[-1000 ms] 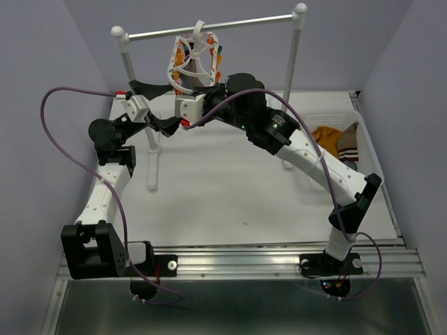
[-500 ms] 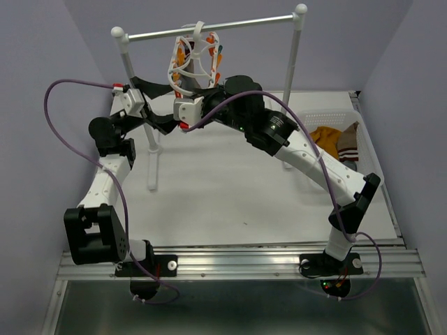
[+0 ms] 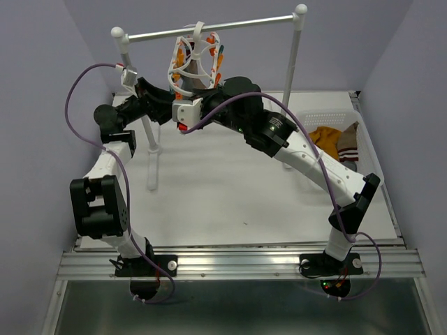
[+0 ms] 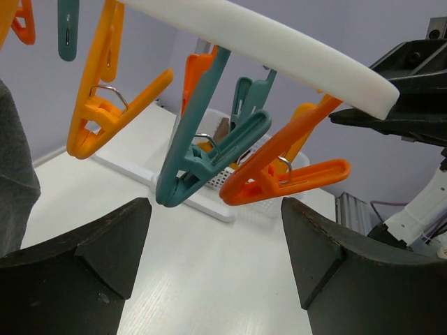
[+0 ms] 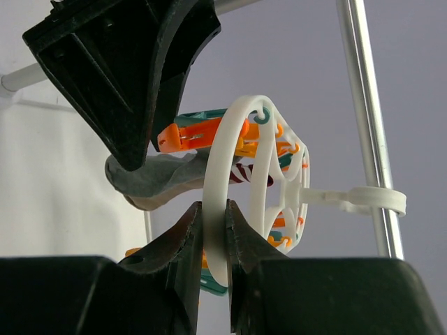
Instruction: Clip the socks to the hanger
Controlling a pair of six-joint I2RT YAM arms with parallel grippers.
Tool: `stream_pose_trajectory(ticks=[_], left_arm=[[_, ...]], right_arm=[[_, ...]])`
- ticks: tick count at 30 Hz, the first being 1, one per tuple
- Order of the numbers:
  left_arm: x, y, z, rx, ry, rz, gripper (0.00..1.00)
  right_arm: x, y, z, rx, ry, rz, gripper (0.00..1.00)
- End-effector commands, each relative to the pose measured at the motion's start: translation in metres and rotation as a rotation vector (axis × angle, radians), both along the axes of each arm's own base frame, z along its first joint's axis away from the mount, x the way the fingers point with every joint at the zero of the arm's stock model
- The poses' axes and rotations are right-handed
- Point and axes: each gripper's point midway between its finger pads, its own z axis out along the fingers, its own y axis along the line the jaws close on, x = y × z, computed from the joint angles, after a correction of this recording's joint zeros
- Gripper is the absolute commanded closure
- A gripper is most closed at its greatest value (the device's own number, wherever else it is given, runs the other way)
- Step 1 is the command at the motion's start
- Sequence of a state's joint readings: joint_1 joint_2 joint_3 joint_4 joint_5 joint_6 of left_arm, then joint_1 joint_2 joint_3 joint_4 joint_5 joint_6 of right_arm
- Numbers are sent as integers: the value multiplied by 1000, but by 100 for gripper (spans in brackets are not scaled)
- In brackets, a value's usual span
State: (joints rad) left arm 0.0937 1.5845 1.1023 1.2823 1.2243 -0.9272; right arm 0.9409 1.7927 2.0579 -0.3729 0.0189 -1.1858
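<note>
The hanger [image 3: 196,60], a white ring with orange and teal clips, hangs from the rack's crossbar. My right gripper [image 5: 214,209] is shut on the hanger's ring [image 5: 219,174] from below. A grey sock [image 5: 148,179] hangs from an orange clip [image 5: 202,134], and a red-and-white striped sock [image 5: 244,172] shows behind it. My left gripper [image 4: 216,237] is open and empty, just under a teal clip [image 4: 209,157] and an orange clip [image 4: 286,174]. The grey sock [image 4: 14,174] is at its left edge. In the top view, the left gripper [image 3: 159,98] sits left of the hanger. More socks [image 3: 328,137] lie in the basket.
The white two-post rack with its metal crossbar [image 3: 230,24] stands at the back of the table. A white perforated basket [image 3: 342,115] sits at the right edge. The right arm [image 3: 300,150] stretches diagonally across the table. A purple cable [image 3: 77,84] loops above the left arm.
The left arm has come down and swung in toward the hanger, so its jaws are now just under the clips. Its jaws have narrowed slightly. The right gripper still holds the ring.
</note>
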Motion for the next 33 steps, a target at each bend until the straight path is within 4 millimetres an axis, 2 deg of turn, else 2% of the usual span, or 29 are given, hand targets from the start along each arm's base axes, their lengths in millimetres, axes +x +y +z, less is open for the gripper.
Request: stream_pose_trajectory(ticks=[1,13,20,33], left_arm=[[-88,-7,77,82,-848,-9,13],[-111,-10,80,115,-926,6,13],[-109,-10,86,115,-943,4,12],[-119,-15,98,130,-1050,13,12]], right_arm=[[-4,-6,25,52,-54,-21,99],[-10,0,27,67,-44,-20,99],[-15,1,24,66,-35,-10,99],[-15,6,24,69,-37,-18,99]])
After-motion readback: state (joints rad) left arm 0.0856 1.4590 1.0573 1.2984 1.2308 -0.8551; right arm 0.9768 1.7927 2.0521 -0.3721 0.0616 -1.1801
